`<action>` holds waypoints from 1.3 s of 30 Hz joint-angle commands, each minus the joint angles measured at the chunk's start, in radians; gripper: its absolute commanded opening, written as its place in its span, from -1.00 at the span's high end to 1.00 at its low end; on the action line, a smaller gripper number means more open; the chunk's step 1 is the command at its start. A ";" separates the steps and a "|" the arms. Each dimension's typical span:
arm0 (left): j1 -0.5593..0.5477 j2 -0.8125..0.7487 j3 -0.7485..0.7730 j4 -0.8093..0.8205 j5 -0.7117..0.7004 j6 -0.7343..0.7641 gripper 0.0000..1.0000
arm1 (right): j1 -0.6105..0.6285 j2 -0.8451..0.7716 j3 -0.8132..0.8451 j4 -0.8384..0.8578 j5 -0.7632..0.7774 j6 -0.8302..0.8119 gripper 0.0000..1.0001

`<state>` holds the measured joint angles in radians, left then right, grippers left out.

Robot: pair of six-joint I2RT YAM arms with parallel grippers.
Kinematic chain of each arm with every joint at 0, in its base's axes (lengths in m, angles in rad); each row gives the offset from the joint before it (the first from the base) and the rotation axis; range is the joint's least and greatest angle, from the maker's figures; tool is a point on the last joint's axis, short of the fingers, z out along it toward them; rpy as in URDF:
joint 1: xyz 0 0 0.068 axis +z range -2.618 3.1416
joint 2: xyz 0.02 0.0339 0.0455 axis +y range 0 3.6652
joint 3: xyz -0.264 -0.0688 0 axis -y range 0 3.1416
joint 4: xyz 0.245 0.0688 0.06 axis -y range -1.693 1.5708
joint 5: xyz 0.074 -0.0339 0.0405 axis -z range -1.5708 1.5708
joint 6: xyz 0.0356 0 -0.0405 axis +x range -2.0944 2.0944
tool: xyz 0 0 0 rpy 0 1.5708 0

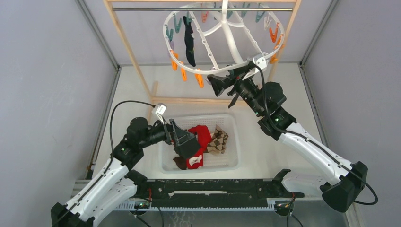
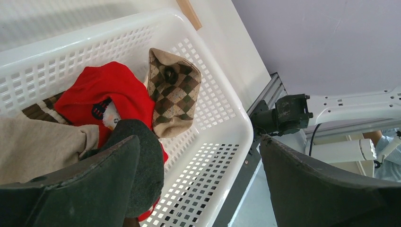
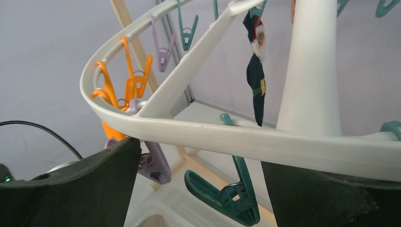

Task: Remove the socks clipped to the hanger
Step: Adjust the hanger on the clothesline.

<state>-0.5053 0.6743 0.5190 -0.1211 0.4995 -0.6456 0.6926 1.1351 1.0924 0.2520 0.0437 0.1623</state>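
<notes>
White plastic forms the hanger (image 1: 228, 35), which hangs from the rod (image 1: 142, 8) of a wooden rack (image 1: 127, 42) at the far side of the counter (image 1: 255, 156). One sock is clipped on it: a navy sock (image 1: 189, 45) with a small red and white figure, hanging straight down in the left part of the frame. Orange, teal and lilac clips (image 3: 135, 85) dangle around the rim.

The right gripper (image 1: 218, 84) is raised to the near rim of the hanger, and its fingers are spread wide. In the right wrist view the rim runs across between the two fingers (image 3: 71, 189); I cannot tell if it touches them. The navy sock is well apart from this gripper, farther along the frame.

The left gripper (image 1: 187, 142) hovers low over a white basket (image 1: 235, 146) that stands on the counter in front of the arms. Its fingers are also spread wide and pinch nothing. In the basket lie a red sock (image 2: 104, 90), an argyle sock (image 2: 172, 94) just beside it, a striped sock (image 2: 40, 109), a beige sock (image 2: 38, 146) and a grey sock (image 2: 144, 161). The grey sock lies right behind one finger in the left wrist view, and I cannot tell if they touch.
</notes>
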 commanded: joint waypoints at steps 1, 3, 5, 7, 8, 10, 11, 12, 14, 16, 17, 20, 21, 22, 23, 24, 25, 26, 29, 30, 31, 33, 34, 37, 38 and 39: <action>0.005 0.004 0.064 0.031 -0.003 0.021 -1.00 | -0.026 -0.040 0.040 0.079 -0.116 0.026 -0.99; 0.005 0.005 0.066 0.031 -0.003 0.021 -1.00 | -0.053 -0.038 0.040 0.091 -0.156 0.065 -0.99; 0.005 0.006 0.067 0.031 -0.004 0.021 -1.00 | -0.087 -0.033 0.039 0.102 -0.201 0.120 -0.99; 0.005 0.006 0.067 0.031 -0.003 0.021 -1.00 | -0.112 -0.030 0.039 0.116 -0.233 0.165 -0.99; 0.006 0.006 0.067 0.032 -0.003 0.021 -1.00 | -0.125 -0.028 0.039 0.120 -0.247 0.196 -0.99; 0.004 0.008 0.067 0.031 -0.003 0.021 -1.00 | -0.152 -0.025 0.039 0.134 -0.280 0.240 -0.99; 0.005 0.008 0.066 0.031 -0.003 0.021 -1.00 | -0.162 -0.024 0.039 0.140 -0.291 0.259 -0.99; 0.005 0.009 0.066 0.031 -0.004 0.021 -0.99 | -0.171 -0.022 0.040 0.144 -0.300 0.281 -0.99; 0.005 0.010 0.065 0.031 -0.003 0.021 -1.00 | -0.192 -0.021 0.039 0.150 -0.316 0.323 -0.99; 0.005 0.008 0.065 0.031 -0.003 0.021 -1.00 | -0.213 -0.024 0.039 0.147 -0.322 0.366 -0.99; 0.005 0.006 0.064 0.031 -0.004 0.021 -0.99 | -0.225 -0.027 0.039 0.140 -0.320 0.393 -0.99; 0.005 0.006 0.062 0.031 -0.006 0.021 -1.00 | -0.261 -0.034 0.058 0.079 -0.298 0.458 -0.99; 0.005 0.007 0.062 0.032 -0.007 0.021 -1.00 | -0.268 -0.032 0.073 0.041 -0.284 0.465 -0.99; 0.005 0.007 0.061 0.033 -0.007 0.021 -1.00 | -0.271 -0.033 0.084 -0.002 -0.267 0.472 -0.99; 0.005 0.007 0.060 0.034 -0.006 0.020 -1.00 | -0.273 -0.035 0.092 -0.028 -0.251 0.472 -0.99; 0.005 0.007 0.059 0.035 -0.006 0.020 -0.99 | -0.274 -0.036 0.102 -0.060 -0.233 0.471 -0.99; 0.005 0.007 0.059 0.036 -0.006 0.020 -1.00 | -0.274 -0.037 0.111 -0.085 -0.221 0.466 -0.99; 0.005 0.008 0.059 0.035 -0.006 0.020 -1.00 | -0.274 -0.039 0.119 -0.105 -0.212 0.462 -0.99; 0.005 0.006 0.058 0.036 -0.006 0.020 -1.00 | -0.273 -0.050 0.131 -0.153 -0.193 0.448 -0.99; 0.005 0.006 0.059 0.035 -0.007 0.020 -1.00 | -0.273 -0.055 0.131 -0.162 -0.191 0.444 -0.99; 0.005 0.006 0.057 0.036 -0.006 0.020 -1.00 | -0.274 -0.059 0.130 -0.168 -0.192 0.442 -0.99; 0.005 0.008 0.055 0.039 -0.007 0.018 -1.00 | -0.273 -0.066 0.130 -0.174 -0.195 0.439 -0.99; 0.006 0.009 0.055 0.043 -0.007 0.017 -1.00 | -0.272 -0.069 0.130 -0.176 -0.195 0.437 -0.99; 0.006 0.017 0.058 0.049 -0.006 0.015 -1.00 | -0.269 -0.079 0.131 -0.190 -0.164 0.430 -0.99; 0.006 0.019 0.060 0.051 -0.004 0.015 -1.00 | -0.268 -0.080 0.130 -0.191 -0.154 0.428 -0.99; 0.005 0.022 0.061 0.052 -0.004 0.015 -0.99 | -0.268 -0.079 0.130 -0.188 -0.145 0.435 -0.99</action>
<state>-0.5053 0.6895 0.5194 -0.1169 0.4992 -0.6460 0.4316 1.0801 1.1851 0.0925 -0.1917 0.5774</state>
